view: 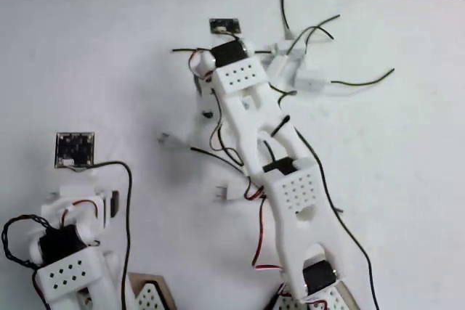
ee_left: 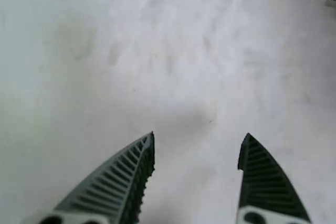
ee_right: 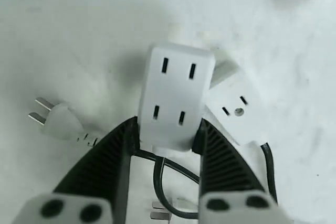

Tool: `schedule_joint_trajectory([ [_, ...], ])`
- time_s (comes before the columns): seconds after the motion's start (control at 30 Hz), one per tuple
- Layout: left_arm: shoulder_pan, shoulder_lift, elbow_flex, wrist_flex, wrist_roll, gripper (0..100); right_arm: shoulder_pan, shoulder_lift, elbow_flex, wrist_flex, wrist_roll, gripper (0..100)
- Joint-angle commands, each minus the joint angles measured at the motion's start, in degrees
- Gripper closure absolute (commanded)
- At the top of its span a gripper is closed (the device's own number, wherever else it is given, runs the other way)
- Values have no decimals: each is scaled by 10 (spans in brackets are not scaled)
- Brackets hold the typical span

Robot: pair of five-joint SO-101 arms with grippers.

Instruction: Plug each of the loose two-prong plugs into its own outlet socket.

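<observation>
White outlet block [ee_right: 176,95], 2 pairs of slots facing up, all empty, sits upright, pinched in the right claw [ee_right: 167,125] at far centre of the surface [view: 87,56]. 2nd socket [ee_right: 235,103], white w/ 2 slots + a round hole, lies tilted against the block, also empty. White two-prong plug [ee_right: 59,120] lies flat near the block but apart from it, unplugged. Another plug's prongs [ee_right: 161,211] show by a black cord [ee_right: 173,169]. High view: small plug [view: 221,194], white, loose mid-surface. More white socket pieces [view: 312,80] lie far, right of centre.
</observation>
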Motion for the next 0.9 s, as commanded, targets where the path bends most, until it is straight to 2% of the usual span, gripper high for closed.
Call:
schedule_joint_trajectory([
  [0.0, -1, -7, -4, -11, 3, 740, -15, -87, 40, 7, 5, 981],
  [0.27, -1, -7, -4, -11, 3, 740, -65, -269, 278, -15, 1, 981],
  [0.57, -1, -7, -4, -11, 3, 738, -118, -334, 484, -180, -1, 970],
  [0.67, -1, -7, -4, -11, 3, 737, -118, -336, 498, -196, -1, 853],
  [0.77, -1, -7, -4, -11, 3, 737, -123, -349, 497, -168, -1, 731],
  [0.87, 0, -7, -4, -11, 6, 736, -125, -384, 479, -125, 5, 746],
])
